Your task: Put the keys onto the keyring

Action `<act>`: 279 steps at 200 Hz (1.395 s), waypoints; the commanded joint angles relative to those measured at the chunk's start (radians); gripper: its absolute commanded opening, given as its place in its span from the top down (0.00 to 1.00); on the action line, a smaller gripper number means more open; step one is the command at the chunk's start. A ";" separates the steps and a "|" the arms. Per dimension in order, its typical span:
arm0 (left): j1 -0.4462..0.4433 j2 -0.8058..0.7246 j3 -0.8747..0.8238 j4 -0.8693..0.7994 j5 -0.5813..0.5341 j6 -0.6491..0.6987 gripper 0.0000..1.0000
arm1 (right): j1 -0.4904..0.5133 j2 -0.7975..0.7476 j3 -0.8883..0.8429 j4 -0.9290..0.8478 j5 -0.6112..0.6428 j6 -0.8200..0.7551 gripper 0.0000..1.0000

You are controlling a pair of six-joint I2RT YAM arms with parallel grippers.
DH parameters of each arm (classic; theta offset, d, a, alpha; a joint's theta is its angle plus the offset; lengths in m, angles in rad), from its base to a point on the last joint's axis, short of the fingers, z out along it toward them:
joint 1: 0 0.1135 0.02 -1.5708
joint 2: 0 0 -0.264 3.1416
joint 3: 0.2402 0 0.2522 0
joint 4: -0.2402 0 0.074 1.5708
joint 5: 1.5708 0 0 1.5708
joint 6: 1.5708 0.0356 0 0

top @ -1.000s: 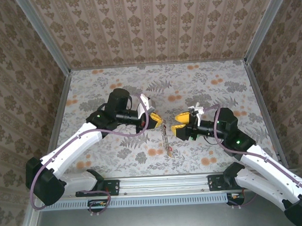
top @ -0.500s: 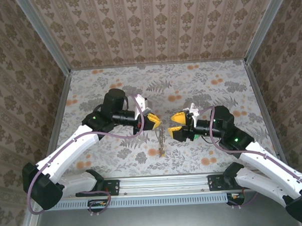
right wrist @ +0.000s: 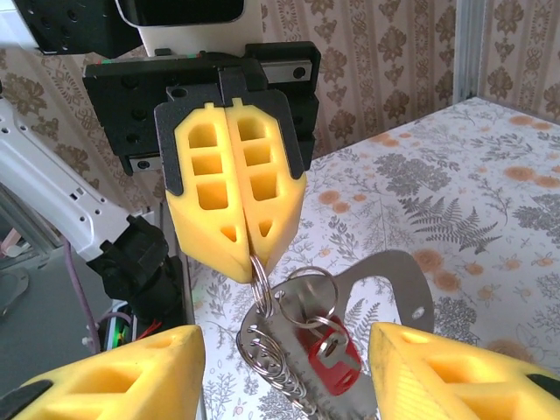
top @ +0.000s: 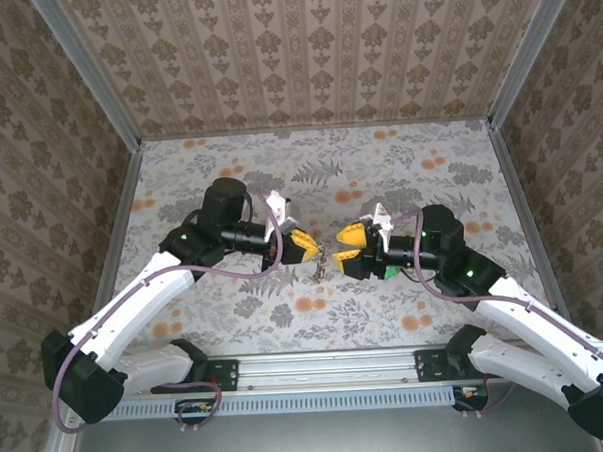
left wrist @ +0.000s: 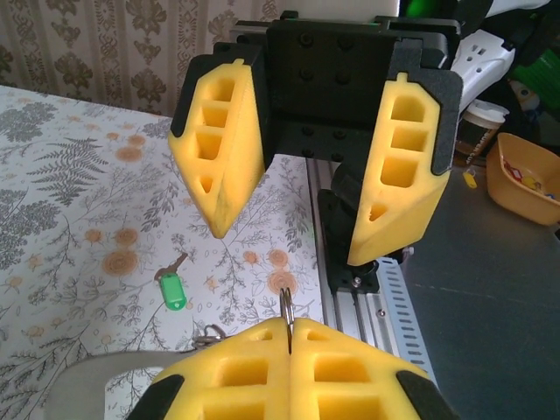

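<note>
Setting: two white robot arms reach toward each other over a bench (top: 429,170) covered in a floral pattern, with patterned walls around it.
Left gripper: the left gripper (top: 308,248) points toward the other arm. Its yellow foam fingers are pressed fully together, and a thin metal ring is pinched between the tips.
Keyring: the keyring (right wrist: 261,282) hangs from those closed tips, raised above the bench between the two arms. Several grey wire loops dangle below the pinched ring in a loose bunch.
Red key: a red key (right wrist: 333,360) with a plastic head hangs among the loops near the bottom of the bunch.
Right gripper: the right gripper (top: 342,250) faces the left one, just beside it. Its fingers stand apart with a clear gap and nothing held. In the right wrist view, one finger sits on each side of the hanging bunch without touching it.
Green key: a green key (left wrist: 171,288) lies flat on the bench, well apart from the ring.
Side surface: an orange bowl (left wrist: 528,179) sits on a grey surface beyond the bench rail.
</note>
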 commanded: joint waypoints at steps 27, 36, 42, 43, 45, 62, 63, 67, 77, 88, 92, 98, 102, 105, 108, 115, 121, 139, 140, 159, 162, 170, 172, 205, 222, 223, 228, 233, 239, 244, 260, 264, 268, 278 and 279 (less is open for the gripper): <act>0.008 -0.001 0.039 0.013 0.066 -0.005 1.00 | 0.008 0.034 0.056 -0.002 -0.091 -0.014 0.47; 0.008 0.002 0.040 0.019 0.070 -0.006 1.00 | 0.011 0.040 0.062 -0.003 -0.094 -0.018 0.48; 0.008 0.002 0.039 0.021 0.072 -0.008 1.00 | 0.013 0.043 0.061 -0.002 -0.092 -0.021 0.48; 0.008 0.002 0.039 0.023 0.072 -0.010 1.00 | 0.013 0.044 0.061 -0.002 -0.092 -0.021 0.49; 0.008 0.002 0.038 0.024 0.072 -0.010 1.00 | 0.013 0.046 0.062 -0.002 -0.092 -0.022 0.49; 0.007 0.004 0.038 0.032 0.078 -0.017 1.00 | 0.015 0.057 0.059 0.003 -0.091 -0.027 0.53; 0.007 0.003 0.038 0.031 0.078 -0.017 1.00 | 0.014 0.057 0.059 0.004 -0.091 -0.027 0.53; 0.006 0.004 0.038 0.032 0.079 -0.017 1.00 | 0.015 0.060 0.059 0.006 -0.092 -0.028 0.53; 0.007 0.004 0.039 0.031 0.079 -0.016 1.00 | 0.016 0.068 0.059 0.014 -0.097 -0.025 0.54; 0.006 0.005 0.036 0.032 0.075 -0.017 1.00 | 0.020 0.076 0.062 0.025 -0.103 -0.023 0.55; 0.007 0.005 0.036 0.032 0.075 -0.015 1.00 | 0.023 0.078 0.062 0.025 -0.105 -0.021 0.55; 0.006 0.007 0.038 0.032 0.073 -0.016 1.00 | 0.028 0.082 0.064 0.025 -0.103 -0.023 0.55; 0.006 0.008 0.037 0.032 0.074 -0.016 1.00 | 0.032 0.083 0.066 0.022 -0.101 -0.024 0.55; 0.007 0.008 0.038 0.032 0.073 -0.017 1.00 | 0.035 0.083 0.065 0.021 -0.100 -0.026 0.56; 0.007 0.008 0.036 0.033 0.075 -0.017 1.00 | 0.037 0.083 0.065 0.021 -0.097 -0.027 0.56; 0.006 0.009 0.032 0.040 0.078 -0.020 1.00 | 0.041 0.082 0.059 0.022 -0.090 -0.028 0.56; 0.006 0.009 0.030 0.044 0.077 -0.024 1.00 | 0.044 0.080 0.056 0.023 -0.086 -0.028 0.56; 0.003 0.009 0.027 0.046 0.076 -0.027 1.00 | 0.048 0.077 0.056 0.015 -0.082 -0.032 0.57; 0.003 0.009 0.027 0.047 0.076 -0.028 1.00 | 0.048 0.078 0.056 0.015 -0.082 -0.033 0.57; 0.003 0.007 0.026 0.052 0.071 -0.032 1.00 | 0.050 0.072 0.056 0.016 -0.076 -0.034 0.59; 0.002 0.007 0.025 0.052 0.071 -0.033 1.00 | 0.050 0.073 0.057 0.017 -0.076 -0.034 0.59; 0.003 0.008 0.027 0.052 0.069 -0.032 1.00 | 0.051 0.072 0.057 0.016 -0.078 -0.035 0.60; 0.002 0.007 0.027 0.052 0.067 -0.031 1.00 | 0.051 0.073 0.058 0.016 -0.078 -0.035 0.60; 0.002 0.007 0.024 0.049 0.056 -0.029 1.00 | 0.058 0.067 0.063 0.011 -0.070 -0.036 0.62; 0.000 0.008 0.021 0.054 0.056 -0.031 1.00 | 0.065 0.060 0.071 0.000 -0.062 -0.043 0.64; 0.000 0.007 0.021 0.054 0.056 -0.031 1.00 | 0.065 0.060 0.071 0.000 -0.061 -0.042 0.64; 0.001 0.007 0.017 0.056 0.054 -0.031 1.00 | 0.067 0.057 0.071 -0.002 -0.057 -0.043 0.64; 0.001 0.005 0.015 0.060 0.054 -0.033 1.00 | 0.071 0.055 0.072 -0.003 -0.054 -0.043 0.64; 0.000 0.005 0.010 0.066 0.054 -0.034 1.00 | 0.073 0.052 0.071 -0.005 -0.052 -0.045 0.64; 0.000 0.005 0.008 0.068 0.054 -0.036 1.00 | 0.074 0.052 0.070 -0.007 -0.050 -0.045 0.64; 0.001 0.005 0.004 0.072 0.053 -0.036 1.00 | 0.079 0.047 0.064 -0.007 -0.045 -0.046 0.65; 0.000 0.005 0.003 0.073 0.052 -0.037 1.00 | 0.079 0.048 0.064 -0.007 -0.044 -0.048 0.65; 0.001 0.004 0.003 0.072 0.052 -0.034 1.00 | 0.079 0.049 0.062 -0.007 -0.044 -0.049 0.66; 0.001 0.002 0.001 0.073 0.050 -0.033 1.00 | 0.079 0.049 0.062 -0.003 -0.044 -0.054 0.67; 0.001 0.002 0.001 0.073 0.050 -0.033 1.00 | 0.079 0.049 0.061 -0.002 -0.044 -0.054 0.67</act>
